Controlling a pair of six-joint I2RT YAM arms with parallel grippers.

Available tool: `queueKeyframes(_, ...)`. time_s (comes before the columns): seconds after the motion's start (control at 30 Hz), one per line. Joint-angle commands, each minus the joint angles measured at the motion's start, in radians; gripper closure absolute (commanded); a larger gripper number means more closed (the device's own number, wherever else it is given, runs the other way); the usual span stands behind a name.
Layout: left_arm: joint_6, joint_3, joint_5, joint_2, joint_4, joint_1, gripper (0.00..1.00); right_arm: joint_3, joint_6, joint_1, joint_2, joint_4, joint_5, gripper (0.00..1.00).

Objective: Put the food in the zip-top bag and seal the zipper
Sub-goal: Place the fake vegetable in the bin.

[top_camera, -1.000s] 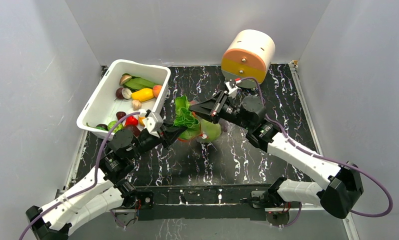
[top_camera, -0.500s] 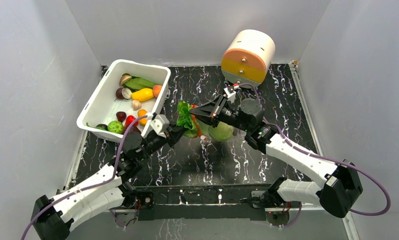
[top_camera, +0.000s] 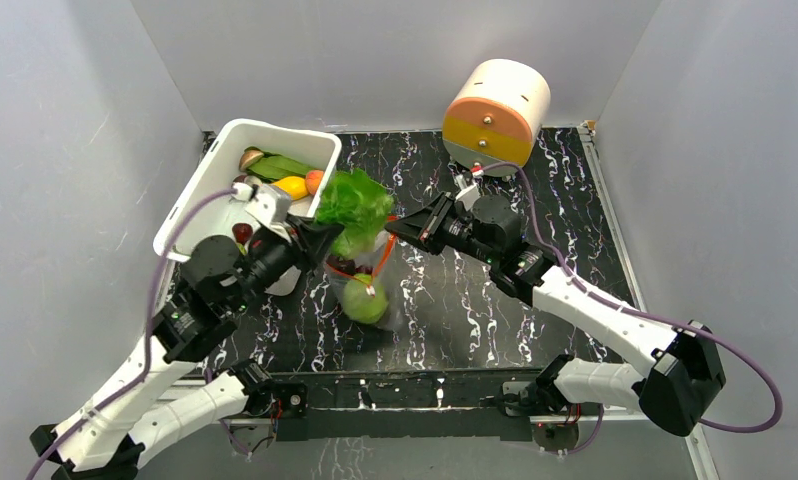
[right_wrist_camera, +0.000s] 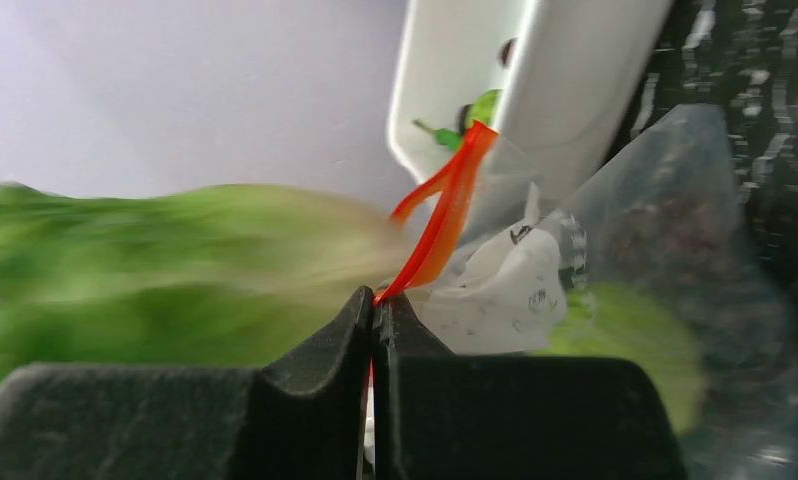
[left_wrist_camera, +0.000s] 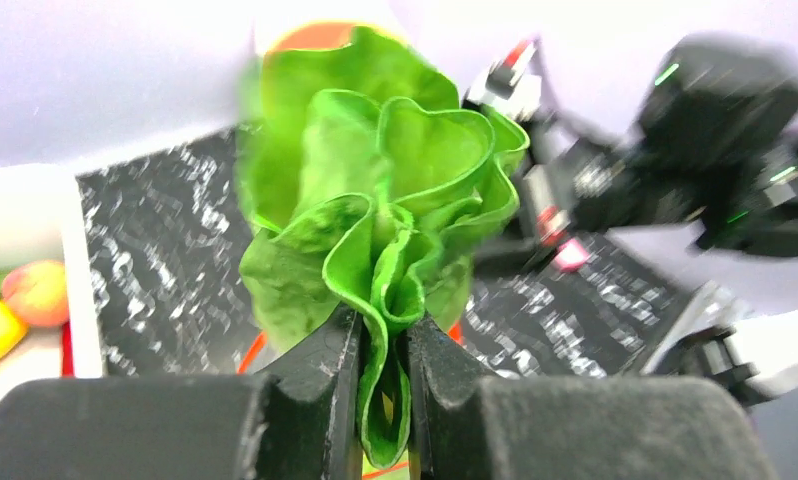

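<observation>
**Wide leaf, slack bag mouth**

The zip-top bag point(right_wrist_camera: 675, 200) hangs from the right pincer point(right_wrist_camera: 375, 305). Its jaws are pressed together on the orange-red zipper point(right_wrist_camera: 445, 215), and the pouch sags below and ahead of them. The left pincer point(left_wrist_camera: 383, 355) pinches a ruffled toy lettuce point(left_wrist_camera: 375, 180) by its base, just across from the right pincer and above the bag's mouth.

The mouth is held at one spot only, so it may slump shut. The broad leaf could then catch on the strip and drop to the surface point(top_camera: 475, 300). It could also drag the thin strip out of the right pincer's grip, spilling what is inside.

Count:
- Bag and zipper: one of each.
- Lettuce: one.
- Inside the bag: one round green piece point(top_camera: 365, 298) and at least two dark red pieces, too blurred to name.
- White bin point(top_camera: 275, 127): one, beyond the left pincer, showing at least five pieces; the arm hides the rest.
- Orange-and-cream drum point(top_camera: 497, 105): one, behind the right pincer.
</observation>
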Motion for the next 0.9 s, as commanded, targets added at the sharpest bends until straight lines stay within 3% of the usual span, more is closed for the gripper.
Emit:
queueKeyframes(0.0,-0.105,0.175,0.070,0.010,0.030,-0.005,1.00,0.053,-0.178,0.000,-0.006,-0.125,0.131,1.00)
queueKeyframes(0.17,-0.081,0.271,0.056,0.083,0.004,-0.004,1.00,0.077,-0.217,-0.001,0.001,-0.142,0.127,1.00)
queueKeyframes(0.4,0.210,0.516,-0.444,0.351,-0.348,-0.003,1.00,0.072,-0.289,-0.001,-0.076,-0.219,0.180,1.00)
queueKeyframes(0.53,0.300,0.625,-0.626,0.459,-0.404,0.014,1.00,0.080,-0.336,-0.001,-0.124,-0.286,0.219,1.00)
queueKeyframes(0.63,0.344,0.646,-0.600,0.517,-0.393,0.122,1.00,0.084,-0.369,-0.001,-0.151,-0.315,0.231,1.00)
queueKeyframes(0.77,0.293,0.687,-0.362,0.637,-0.485,0.383,1.00,0.092,-0.405,-0.001,-0.172,-0.368,0.252,1.00)
queueKeyframes(0.87,0.313,0.664,-0.400,0.705,-0.476,0.454,1.00,0.107,-0.432,-0.001,-0.181,-0.403,0.256,1.00)
